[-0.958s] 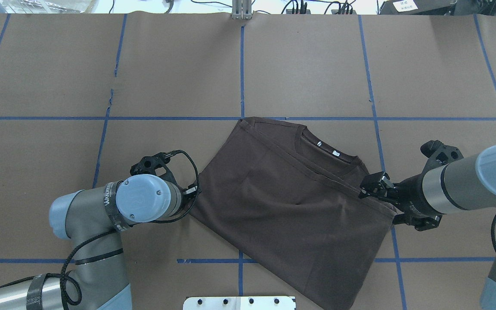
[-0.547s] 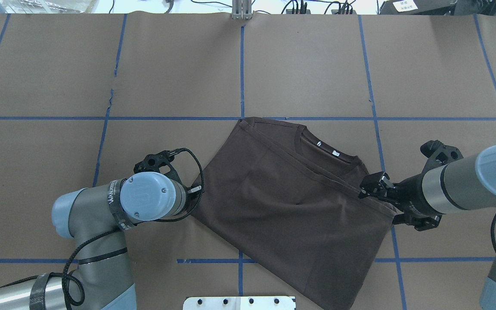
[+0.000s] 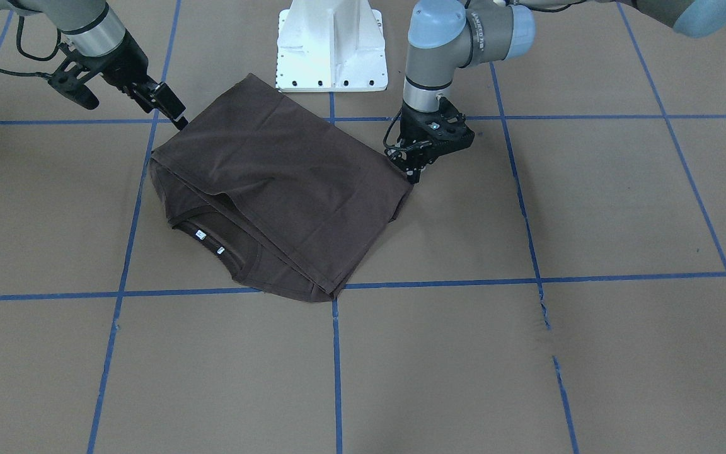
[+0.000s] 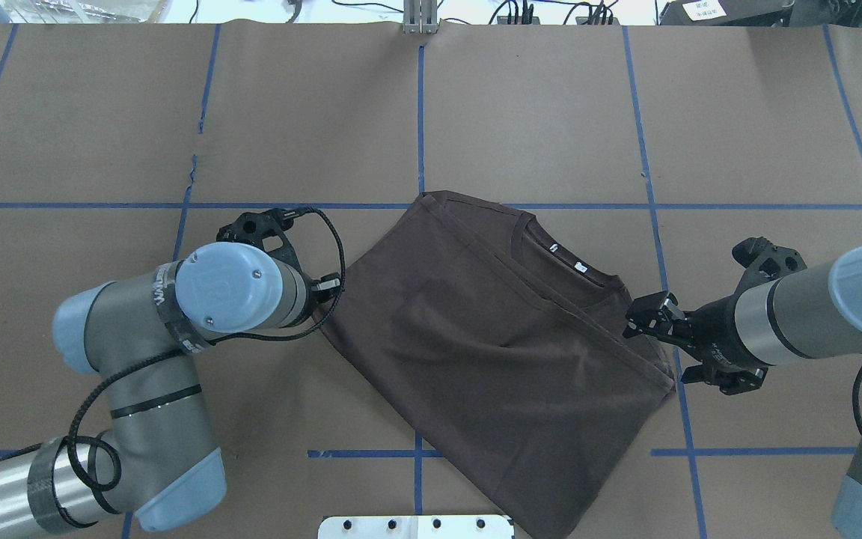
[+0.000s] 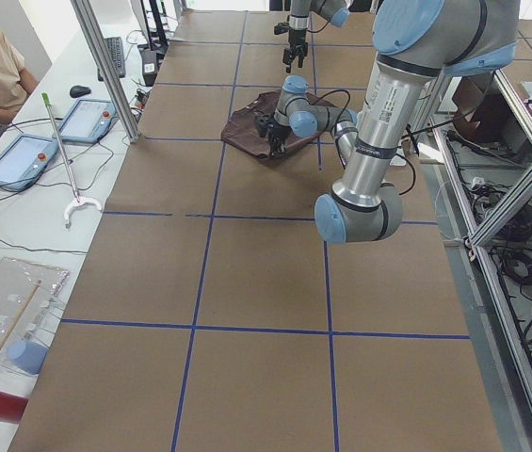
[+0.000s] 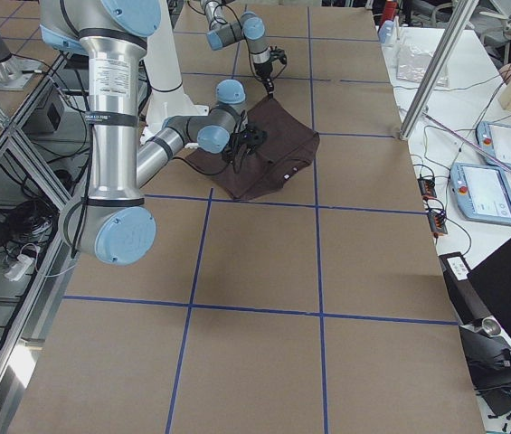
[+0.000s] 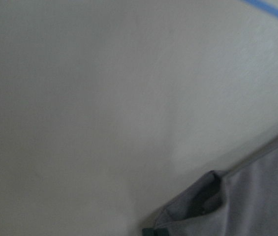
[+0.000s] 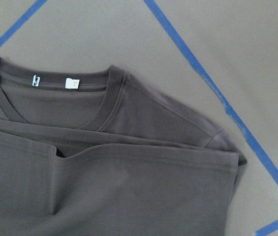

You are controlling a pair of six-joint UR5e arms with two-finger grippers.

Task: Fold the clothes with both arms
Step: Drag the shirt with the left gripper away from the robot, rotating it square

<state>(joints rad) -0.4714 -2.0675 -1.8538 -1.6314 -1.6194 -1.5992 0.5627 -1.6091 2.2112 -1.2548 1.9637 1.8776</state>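
- Since the earlier frame, shirt [image 4: 491,352] barely moved; left arm [image 4: 236,288] rose.
- It lies folded, skewed, on the table [image 4: 102,112] between left claw [image 3: 413,171] and right claw [image 3: 174,115].
- The left claw clamps it; the right is open.

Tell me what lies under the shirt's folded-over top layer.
The collar with two white tags pokes out beneath the top layer. So do the shoulders beside it. The rest of the lower layer is covered and cannot be seen.
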